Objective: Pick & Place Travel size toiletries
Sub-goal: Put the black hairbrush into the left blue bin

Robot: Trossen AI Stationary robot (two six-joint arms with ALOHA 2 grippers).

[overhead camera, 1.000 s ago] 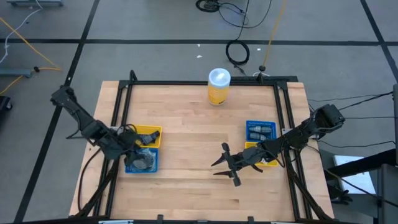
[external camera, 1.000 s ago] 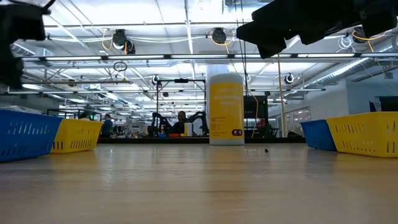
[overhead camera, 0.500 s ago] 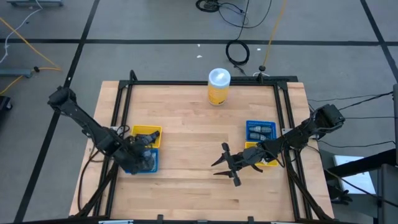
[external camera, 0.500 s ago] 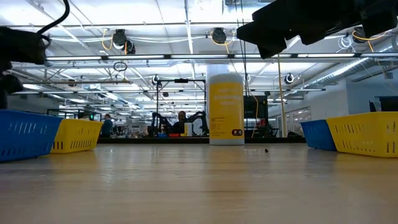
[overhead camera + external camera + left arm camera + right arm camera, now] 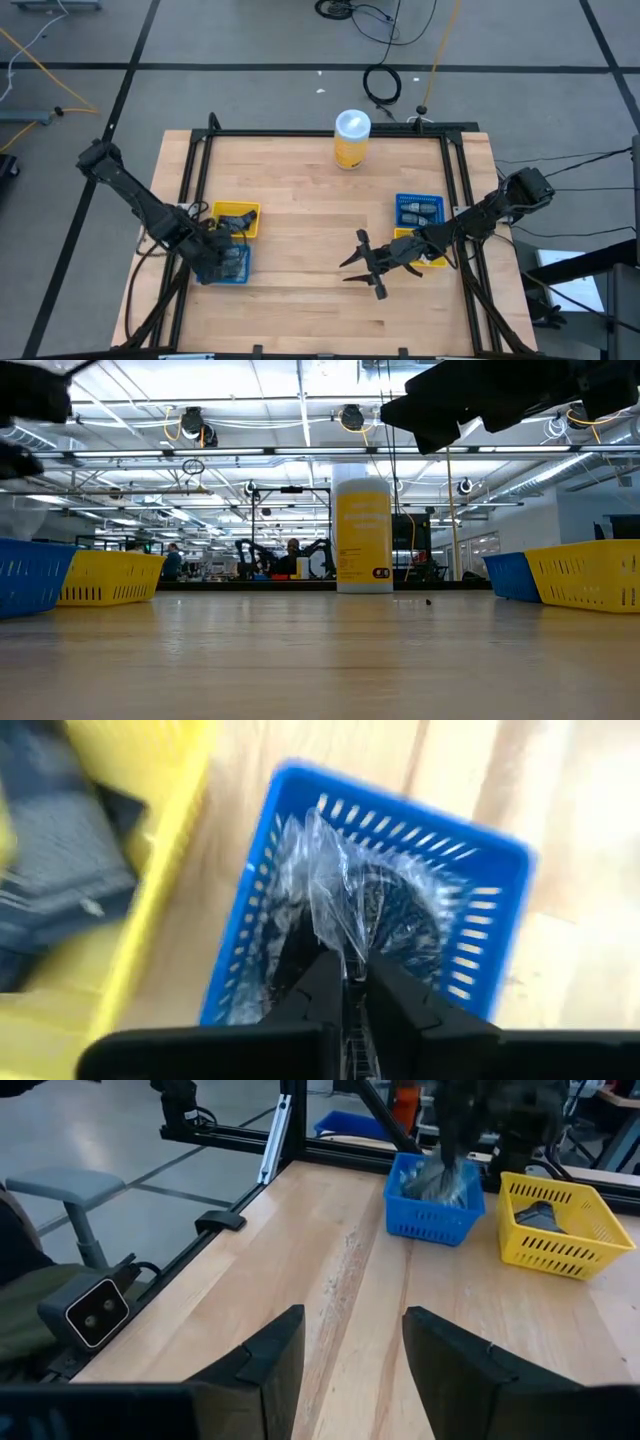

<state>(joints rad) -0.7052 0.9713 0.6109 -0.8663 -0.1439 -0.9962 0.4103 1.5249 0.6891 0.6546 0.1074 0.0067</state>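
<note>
Left gripper (image 5: pixel 345 982) is pinching a clear plastic bag (image 5: pixel 335 910) holding a dark disc (image 5: pixel 400 915), directly ahead of its fingertips inside the blue tray (image 5: pixel 505 860). Yellow tray (image 5: pixel 165 830) is sitting just beside, holding dark packets (image 5: pixel 70 840). Right gripper (image 5: pixel 345 1345) is hovering spread over bare table (image 5: pixel 330 1280), blue tray (image 5: pixel 419 210) and yellow tray (image 5: pixel 433 261) behind it. Yellow canister (image 5: pixel 362 535): label is unreadable. Only the wrist view is showing the grip.

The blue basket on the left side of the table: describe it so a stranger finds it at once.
On the wooden table, find the left gripper. Under it sits the blue basket, beside a yellow basket. Only this one holds crinkly clear plastic packets, which the fingers pinch.
</note>
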